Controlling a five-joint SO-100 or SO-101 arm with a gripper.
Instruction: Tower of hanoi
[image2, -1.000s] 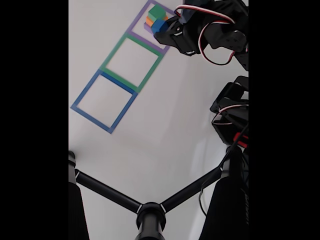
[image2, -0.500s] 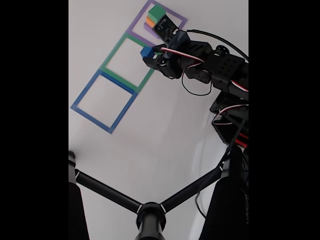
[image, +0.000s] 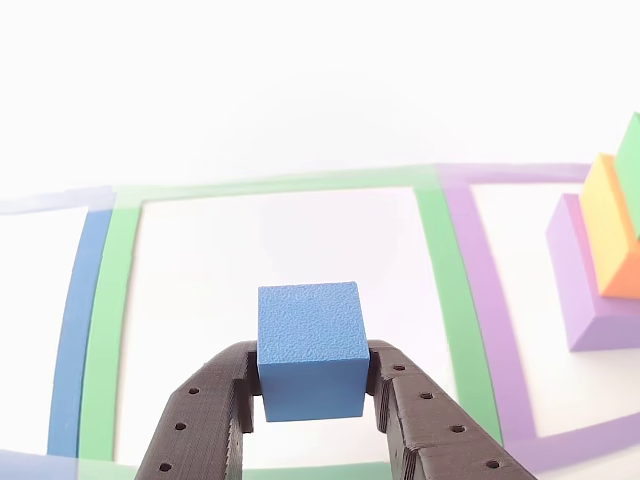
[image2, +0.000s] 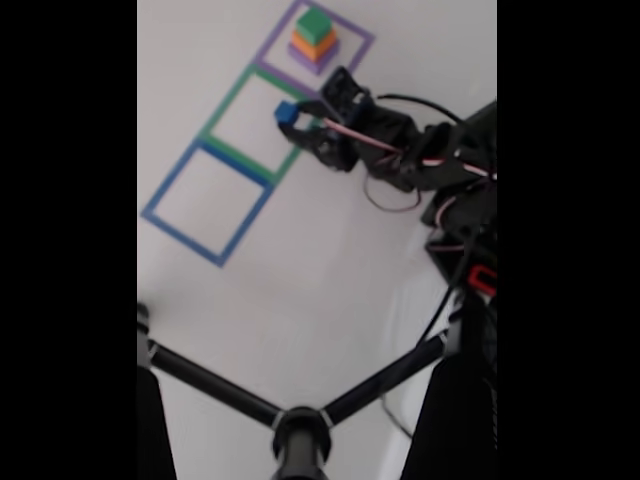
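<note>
Clamped in the tool, the blue cube looks grainy, sharp-edged.

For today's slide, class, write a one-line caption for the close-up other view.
End effector gripping a blue cube over the green taped square, with the purple-orange-green stack at right.

Hidden, cropped or unclear:
- Blue cube: lower side faces covered by the gripper fingers in the other view; a small, soft blur in the fixed view.
- Gripper: finger bases cut by the bottom edge in the other view.
- Stepped stack: cut by the right edge; green top layer barely a sliver.
- Blue tape square: cut by the left edge, far side washed out.
- Arm: motion-blurred, rear part cropped at the right.
- Black stand: cut by the bottom edge.
</note>
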